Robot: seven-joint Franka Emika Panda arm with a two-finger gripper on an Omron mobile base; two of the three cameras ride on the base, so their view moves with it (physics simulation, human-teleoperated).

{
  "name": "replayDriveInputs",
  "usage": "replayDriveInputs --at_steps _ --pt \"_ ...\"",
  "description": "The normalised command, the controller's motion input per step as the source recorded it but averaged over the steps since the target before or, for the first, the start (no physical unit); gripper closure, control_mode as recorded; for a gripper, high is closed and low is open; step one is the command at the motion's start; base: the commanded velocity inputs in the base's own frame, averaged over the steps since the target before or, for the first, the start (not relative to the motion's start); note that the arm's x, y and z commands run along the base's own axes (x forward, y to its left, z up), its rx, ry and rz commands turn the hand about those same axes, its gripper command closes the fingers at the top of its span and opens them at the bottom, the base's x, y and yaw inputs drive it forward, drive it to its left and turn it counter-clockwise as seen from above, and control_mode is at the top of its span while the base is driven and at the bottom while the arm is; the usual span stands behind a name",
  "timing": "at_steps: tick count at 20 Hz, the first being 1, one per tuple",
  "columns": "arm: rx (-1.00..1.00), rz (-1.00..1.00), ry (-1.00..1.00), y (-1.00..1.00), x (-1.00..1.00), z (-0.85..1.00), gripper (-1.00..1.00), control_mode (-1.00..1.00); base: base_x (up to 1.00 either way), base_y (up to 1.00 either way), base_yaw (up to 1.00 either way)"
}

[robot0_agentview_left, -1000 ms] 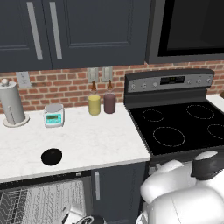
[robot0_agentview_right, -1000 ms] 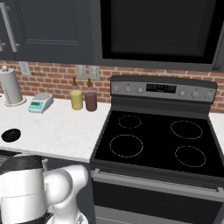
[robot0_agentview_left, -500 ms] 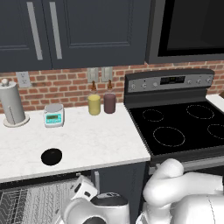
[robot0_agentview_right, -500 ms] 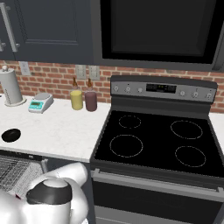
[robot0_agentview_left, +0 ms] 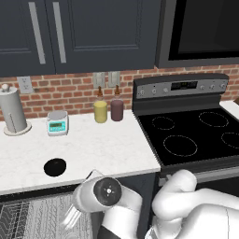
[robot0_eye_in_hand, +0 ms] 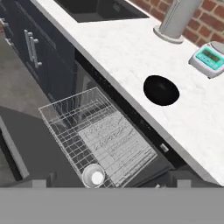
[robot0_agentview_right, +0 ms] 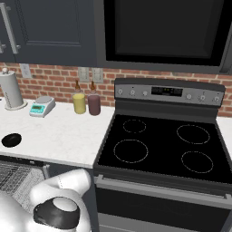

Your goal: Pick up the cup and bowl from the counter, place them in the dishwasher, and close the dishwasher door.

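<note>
Lying on the counter [robot0_eye_in_hand: 113, 48] near its front edge, the black bowl [robot0_eye_in_hand: 161, 90] is judged light, rigid and best pinched at its rim by the empty, wide-open gripper [robot0_agentview_left: 74, 215].

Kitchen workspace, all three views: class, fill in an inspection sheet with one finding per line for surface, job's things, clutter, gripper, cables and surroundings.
Surface: white marbled counter beside a black stove top.
Job's things: black bowl sits on the counter near its front edge; cup stands upright in the pulled-out wire rack of the dishwasher, white inside showing; dishwasher door is open.
Clutter: paper towel roll, small scale, yellow canister and maroon canister along the brick wall.
Gripper: open, holding nothing, above the rack.
Cables: nothing seen.
Surroundings: dark upper cabinets, a sink farther along the counter.
</note>
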Motion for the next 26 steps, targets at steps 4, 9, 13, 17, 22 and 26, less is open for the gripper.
replayDriveInputs --at_steps 4,9,13,17,22,26 --pt "0.00 0.00 0.11 0.00 0.46 0.00 -1.00 -1.00 0.00 0.00 0.00" --pt "-0.01 0.00 0.17 0.00 0.42 0.00 -1.00 -1.00 0.00 0.00 0.00" --pt "-0.04 0.00 0.18 0.02 0.33 0.00 -1.00 -1.00 0.00 0.00 0.00" --pt "-0.08 -0.02 0.11 0.12 0.25 0.00 -1.00 -1.00 0.00 0.00 0.00" --pt "-0.10 -0.08 0.09 0.21 0.20 0.00 -1.00 -1.00 0.00 0.00 0.00" --pt "-0.13 -0.12 0.10 0.31 0.19 0.00 -1.00 -1.00 0.00 0.00 0.00"
